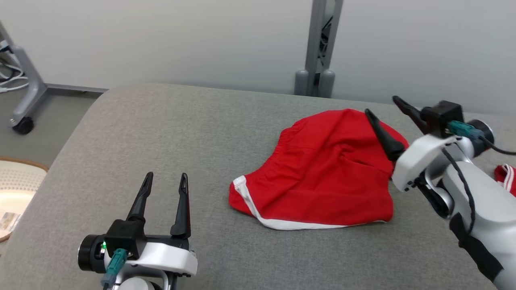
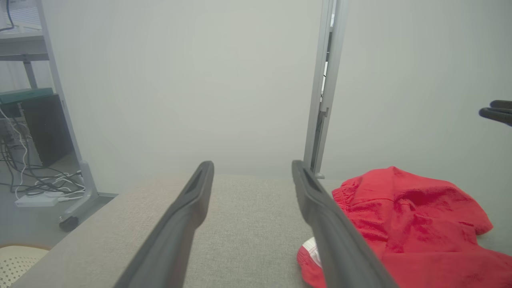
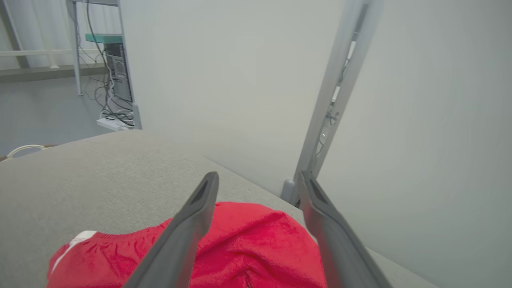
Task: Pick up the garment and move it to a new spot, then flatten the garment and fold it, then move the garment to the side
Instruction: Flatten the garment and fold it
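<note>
- The left arm's pale wrist sits low at the near edge of the grey padded table (image 1: 161, 129). The left gripper (image 1: 167, 175) points straight away from the robot, level with the surface.
- Its two dark fingers are spread apart with nothing held between them; in the left wrist view grey cloth and a corner of the red garment show in the gap of the left gripper (image 2: 252, 164).
- The right arm reaches in from the right side with its forearm angled up. The right gripper (image 1: 381, 104) is tilted toward the far wall and leans left.
- Its fingers are parted and released, holding nothing. The left wrist view catches their tips (image 2: 496, 112) in the air, well above the table.
- The red garment (image 1: 322, 169), a pair of shorts with white trim, lies crumpled on the right half of the table, waistband toward the left side.
- It lies mostly right of the left gripper's right finger in the left wrist view (image 2: 408, 224), apart from it.
- In the right wrist view the garment (image 3: 248, 248) spreads below the open right gripper (image 3: 259, 175), the fingers raised over its far right edge.
- A second scrap of red cloth with white stripes (image 1: 506, 175) shows at the table's right edge, behind the right forearm.
</note>
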Motion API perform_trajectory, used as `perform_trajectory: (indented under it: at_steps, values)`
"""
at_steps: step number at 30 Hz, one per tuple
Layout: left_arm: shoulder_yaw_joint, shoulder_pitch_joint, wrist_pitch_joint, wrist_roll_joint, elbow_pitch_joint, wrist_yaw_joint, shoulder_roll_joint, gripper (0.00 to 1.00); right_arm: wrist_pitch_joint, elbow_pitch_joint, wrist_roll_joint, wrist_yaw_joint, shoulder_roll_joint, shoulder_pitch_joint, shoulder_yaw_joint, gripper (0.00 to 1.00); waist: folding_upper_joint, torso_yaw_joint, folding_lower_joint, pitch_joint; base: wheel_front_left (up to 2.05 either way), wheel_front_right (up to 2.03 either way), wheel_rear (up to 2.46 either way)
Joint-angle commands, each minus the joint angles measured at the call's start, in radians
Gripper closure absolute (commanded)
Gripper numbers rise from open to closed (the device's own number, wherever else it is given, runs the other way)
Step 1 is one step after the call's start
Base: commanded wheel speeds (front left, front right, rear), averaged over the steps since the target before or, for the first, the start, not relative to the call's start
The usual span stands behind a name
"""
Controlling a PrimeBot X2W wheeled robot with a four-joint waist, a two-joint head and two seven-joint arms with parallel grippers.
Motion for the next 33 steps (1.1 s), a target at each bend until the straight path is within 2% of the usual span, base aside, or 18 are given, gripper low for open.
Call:
perform_trajectory:
  at_steps: [1,5,8,11,14,18,22,33]
  values:
    - [0.007,-0.007,-0.003,0.006,-0.003,-0.003,0.004,0.00,0.000,-0.018,-0.019,0.000,-0.005,0.031,-0.025,0.00,-0.0001,-0.043,0.0000,-0.002,0.00,0.00,0.00]
    - [0.038,-0.004,-0.003,0.020,-0.003,-0.012,0.004,0.00,0.000,-0.147,-0.134,0.000,-0.014,0.204,-0.254,0.00,-0.0001,-0.094,0.0000,0.000,0.00,0.00,0.00]
    - [0.057,0.001,-0.003,0.027,0.001,-0.021,0.004,0.00,0.000,-0.242,-0.212,0.000,0.018,0.343,-0.405,0.00,-0.0001,-0.124,0.0000,0.001,0.00,0.00,0.00]
    - [0.075,0.005,-0.003,0.035,0.012,-0.028,0.004,0.00,0.000,-0.312,-0.278,0.000,0.066,0.466,-0.524,0.00,-0.0001,-0.149,0.0000,0.003,0.00,0.00,0.00]
    - [0.087,0.007,-0.003,0.041,0.024,-0.035,0.004,0.00,-0.001,-0.354,-0.327,0.000,0.115,0.548,-0.584,0.00,-0.0001,-0.167,0.0000,0.006,0.00,0.00,0.00]
    - [0.095,0.004,-0.003,0.052,0.037,-0.046,0.004,0.00,0.000,-0.383,-0.369,0.000,0.153,0.601,-0.605,0.00,-0.0001,-0.180,0.0000,0.010,0.00,0.00,0.00]
    - [0.088,-0.004,-0.003,0.058,0.041,-0.055,0.004,0.00,0.000,-0.361,-0.375,0.000,0.152,0.610,-0.586,0.00,-0.0001,-0.175,0.0000,0.018,0.00,0.00,0.00]
    - [0.069,-0.043,-0.003,0.073,0.045,-0.069,0.004,0.00,0.000,-0.182,-0.386,0.000,0.083,0.499,-0.387,0.00,-0.0001,-0.109,0.0000,0.095,0.00,0.00,0.00]
